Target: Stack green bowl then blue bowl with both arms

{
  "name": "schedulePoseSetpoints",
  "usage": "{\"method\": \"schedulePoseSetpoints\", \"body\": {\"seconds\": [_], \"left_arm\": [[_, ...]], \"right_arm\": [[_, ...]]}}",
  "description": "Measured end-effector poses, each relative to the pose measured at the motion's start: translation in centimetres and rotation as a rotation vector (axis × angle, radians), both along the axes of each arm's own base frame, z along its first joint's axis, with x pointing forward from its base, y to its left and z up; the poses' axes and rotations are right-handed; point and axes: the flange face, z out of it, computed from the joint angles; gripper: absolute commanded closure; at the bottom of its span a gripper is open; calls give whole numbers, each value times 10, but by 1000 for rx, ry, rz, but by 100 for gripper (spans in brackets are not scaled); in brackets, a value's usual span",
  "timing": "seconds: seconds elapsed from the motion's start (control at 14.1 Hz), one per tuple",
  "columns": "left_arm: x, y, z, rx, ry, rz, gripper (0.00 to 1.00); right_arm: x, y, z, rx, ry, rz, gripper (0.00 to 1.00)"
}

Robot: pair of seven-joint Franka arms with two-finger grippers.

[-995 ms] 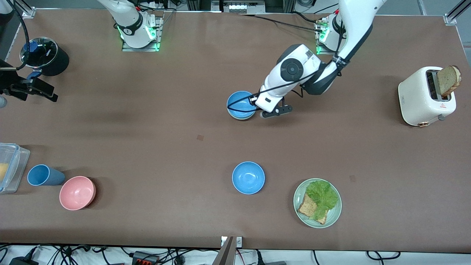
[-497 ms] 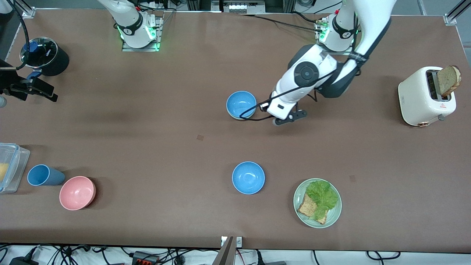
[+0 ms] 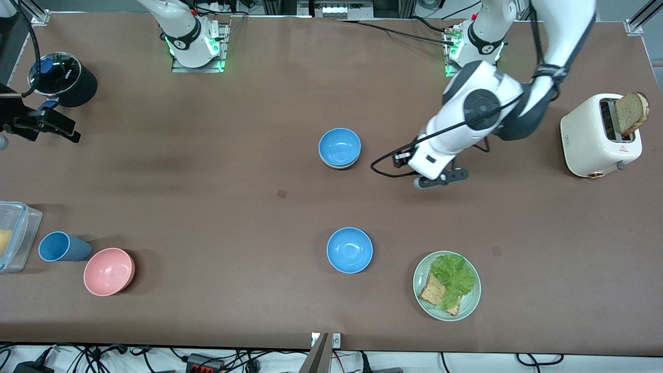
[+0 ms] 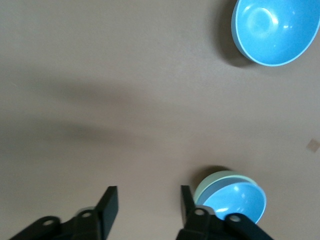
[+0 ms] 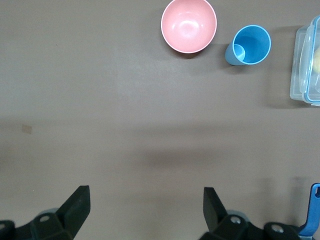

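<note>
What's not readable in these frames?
- Green bowl: front view shows only a rim sliver; the blue bowl nested in it hides the inside.
- Left gripper: front view, the arm's wrist covers the jaws; its wrist view shows them open.
- Right gripper: right wrist view cuts off its base.
- Container: cut off by the front view's edge.

From my screen both arms are glossy white shells. The left arm (image 3: 479,111) has a dark grey round joint cap, a dark grey section at the wrist, and a black cable looping from its wrist block. The left gripper (image 4: 145,212) has matte black fingers with small silver screws. The right gripper (image 5: 145,212) looks the same, black with wide wedge-shaped fingers. Green lights glow at both bases (image 3: 197,49); any markings there are too small for me to read.
</note>
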Motion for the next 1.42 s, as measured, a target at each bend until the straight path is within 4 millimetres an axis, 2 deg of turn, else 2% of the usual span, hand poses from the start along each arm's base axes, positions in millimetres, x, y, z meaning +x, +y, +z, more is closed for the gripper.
{"method": "schedulePoseSetpoints", "body": {"seconds": [0.43, 0.64, 0.78, 0.85, 1.14, 1.28, 1.42], "left_arm": [[32, 76, 44, -20, -22, -184, 0], [38, 92, 63, -25, -25, -236, 0], [41, 111, 73, -11, -47, -266, 0], [41, 127, 80, -7, -43, -244, 0], [33, 214, 121, 16, -33, -106, 0], [20, 232, 149, 40, -50, -79, 0], [9, 232, 171, 50, -76, -77, 0]], "right_arm": [[-1, 0, 1, 0, -1, 0, 0], [-1, 0, 1, 0, 0, 0, 0], [-1, 0, 1, 0, -1, 0, 0], [-1, 0, 1, 0, -1, 0, 0], [-1, 0, 1, 0, -2, 0, 0], [0, 0, 1, -1, -8, 0, 0], [0, 0, 1, -1, -8, 0, 0]]}}
